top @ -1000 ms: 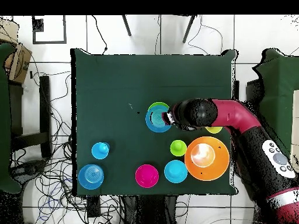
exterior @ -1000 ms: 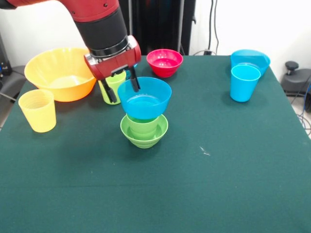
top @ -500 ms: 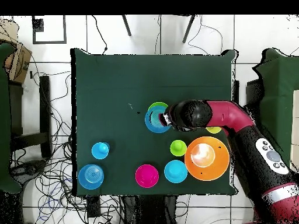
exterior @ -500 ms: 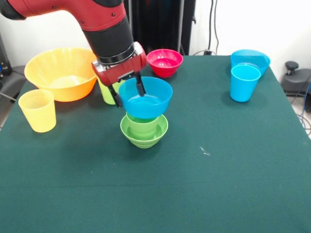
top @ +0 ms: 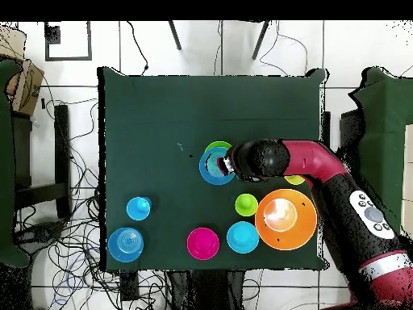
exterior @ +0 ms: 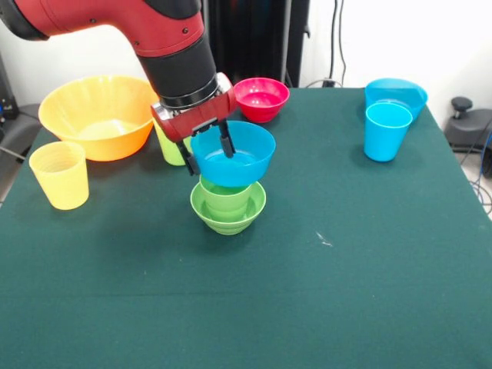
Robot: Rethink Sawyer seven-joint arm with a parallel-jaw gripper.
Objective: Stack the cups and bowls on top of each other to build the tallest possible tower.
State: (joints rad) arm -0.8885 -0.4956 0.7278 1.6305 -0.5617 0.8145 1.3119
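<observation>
The tower is a small green bowl (exterior: pixel 228 215) with a green cup (exterior: pixel 225 197) standing inside it, near the table's middle. A blue bowl (exterior: pixel 238 157) is upright just over the cup's mouth. My gripper (exterior: pixel 206 154) is open at its left rim, one finger inside and one outside. From overhead the blue bowl (top: pixel 212 168) covers most of the green bowl (top: pixel 219 148), with the gripper (top: pixel 228 164) at its right side. I cannot tell whether the bowl touches the cup.
A large orange bowl (exterior: pixel 96 115) and a pale yellow cup (exterior: pixel 59 174) stand at the left. A yellow-green cup (exterior: pixel 169 147) is behind the gripper, a red bowl (exterior: pixel 260 98) beyond. A sky-blue cup (exterior: pixel 387 131) and wide blue bowl (exterior: pixel 396 92) are right. Another blue bowl (top: pixel 243 236) shows overhead.
My arm has moved the blue bowl slightly to the right in the front view, bringing it more squarely over the green cup. Nothing else has moved.
</observation>
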